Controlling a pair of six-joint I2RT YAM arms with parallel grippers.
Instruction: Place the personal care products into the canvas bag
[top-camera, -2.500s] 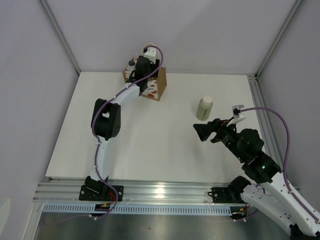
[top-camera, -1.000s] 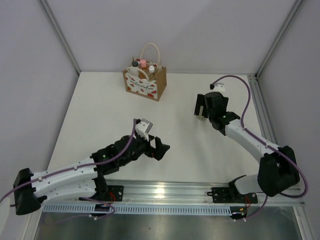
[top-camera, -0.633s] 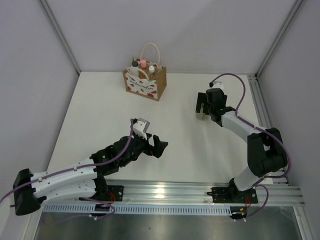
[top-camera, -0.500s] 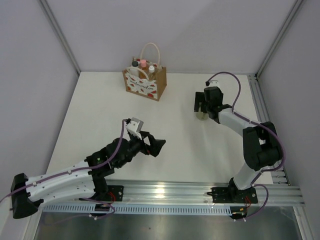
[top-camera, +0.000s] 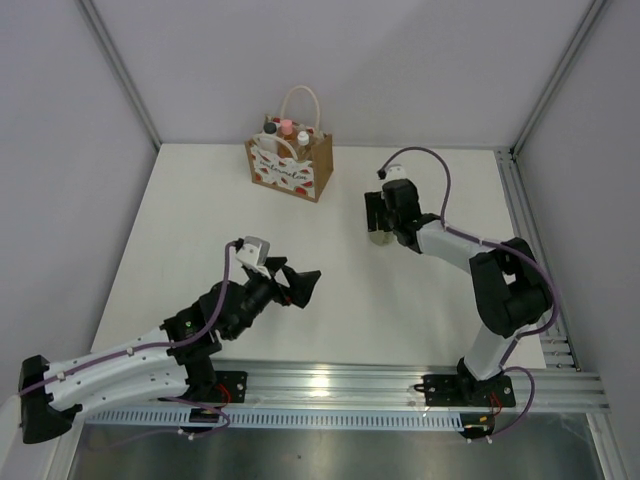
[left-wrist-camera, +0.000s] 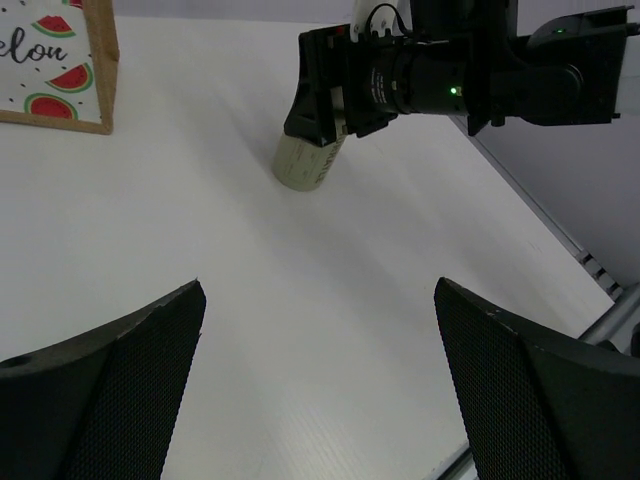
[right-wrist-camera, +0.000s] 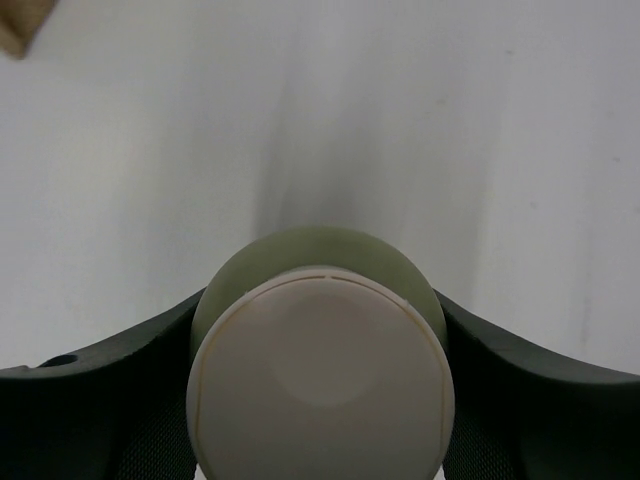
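The right claw (top-camera: 378, 218) has closed on the olive-beige bottle (left-wrist-camera: 306, 162) and moved it leftward, so it now sits tilted between the fingers. The left claw (top-camera: 303, 286) has come away from the canvas bag (top-camera: 295, 172), which now stands well beyond its spread fingers.

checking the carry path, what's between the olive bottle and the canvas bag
Only bare table between the olive bottle and canvas bag, per the top external view.

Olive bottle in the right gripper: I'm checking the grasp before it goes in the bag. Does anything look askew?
The pale olive bottle is tilted rather than upright in the right gripper, which clamps its upper part near the cap. Nothing else stands out: the canvas bag stands upright and no spill is visible.
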